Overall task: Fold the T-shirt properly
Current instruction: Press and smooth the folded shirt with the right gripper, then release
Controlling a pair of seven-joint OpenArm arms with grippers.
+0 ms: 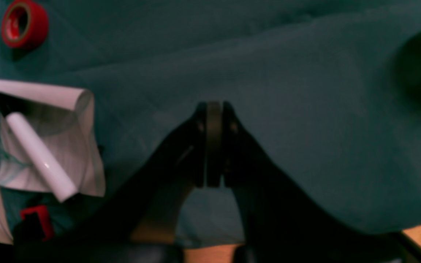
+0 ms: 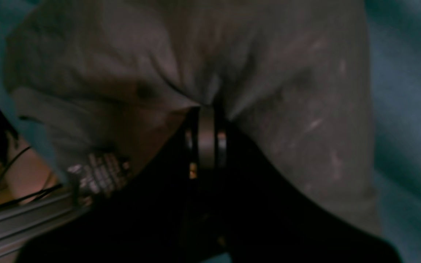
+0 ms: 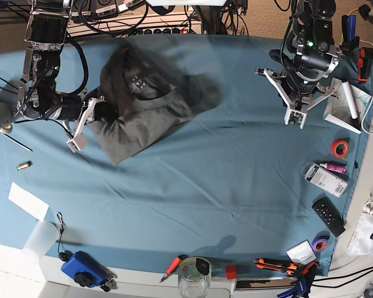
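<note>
While your right claw [image 2: 207,120] pinches the rumpled charcoal-grey cotton T-shirt [image 3: 143,108], no neat fold shows; the left claw [image 1: 213,109] hangs closed, empty.

Two black arms, white gripper [image 3: 296,117] brackets, looping black cables, green indicator light

We see a table draped in a teal-blue cloth [image 3: 236,186]. The dark grey T-shirt [image 3: 143,105] lies bunched near its far left corner. A red tape roll [image 3: 339,148] and a black remote [image 3: 329,216] sit along the right edge; a blue device [image 3: 82,269] and a glass jar [image 3: 194,277] sit along the near edge.
</note>
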